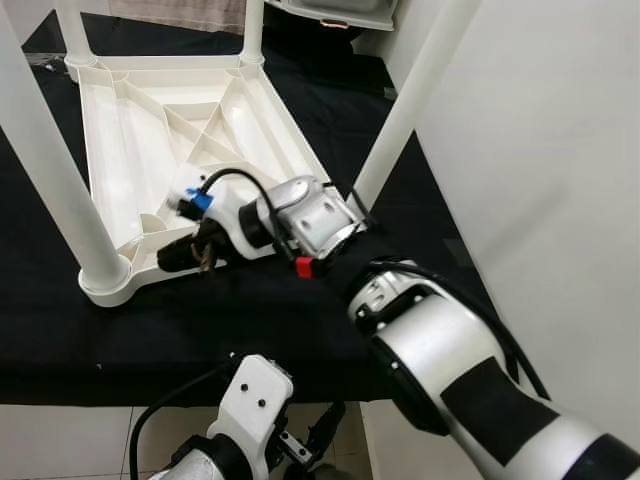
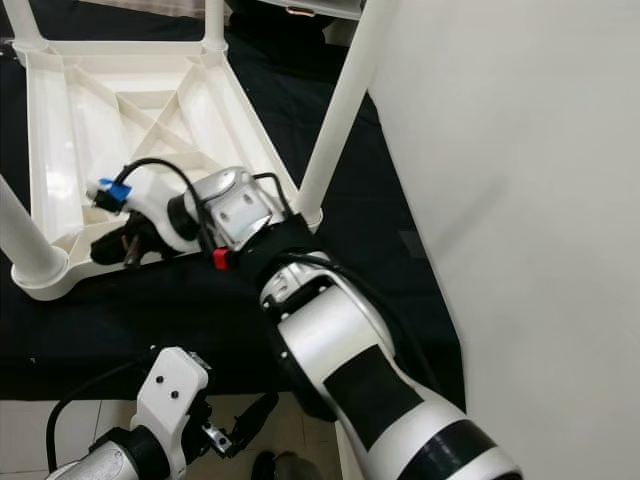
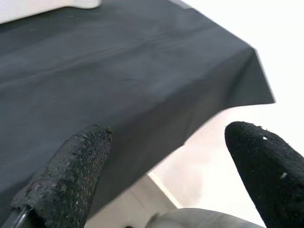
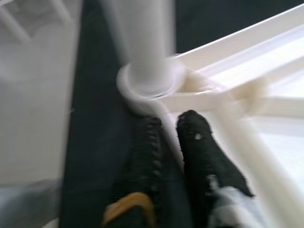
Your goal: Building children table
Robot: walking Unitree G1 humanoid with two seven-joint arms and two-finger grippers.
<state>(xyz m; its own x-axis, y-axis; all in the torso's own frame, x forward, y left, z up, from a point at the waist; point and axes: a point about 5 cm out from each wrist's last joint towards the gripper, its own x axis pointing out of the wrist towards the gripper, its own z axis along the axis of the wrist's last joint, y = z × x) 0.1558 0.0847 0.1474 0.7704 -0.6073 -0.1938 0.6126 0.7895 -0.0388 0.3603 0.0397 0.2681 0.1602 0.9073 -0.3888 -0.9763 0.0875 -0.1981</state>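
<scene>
Here, white plastic table (image 1: 150,130) lies upside down on black cloth (image 1: 200,320), ribbed underside up, four legs fitted in corner sockets. Right gripper (image 1: 185,255) reaches across near edge of frame, fingers (image 4: 199,142) nearly together, passing above thin rim (image 4: 167,124) just beside near-left leg (image 1: 50,170). Left gripper (image 3: 161,156) hangs low below cloth edge, fingers spread wide, holding nothing. White wall (image 1: 540,150) at right.

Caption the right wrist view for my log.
Right gripper moving over the near rim of the upturned white table top, just beside a fitted leg, on black cloth.
</scene>
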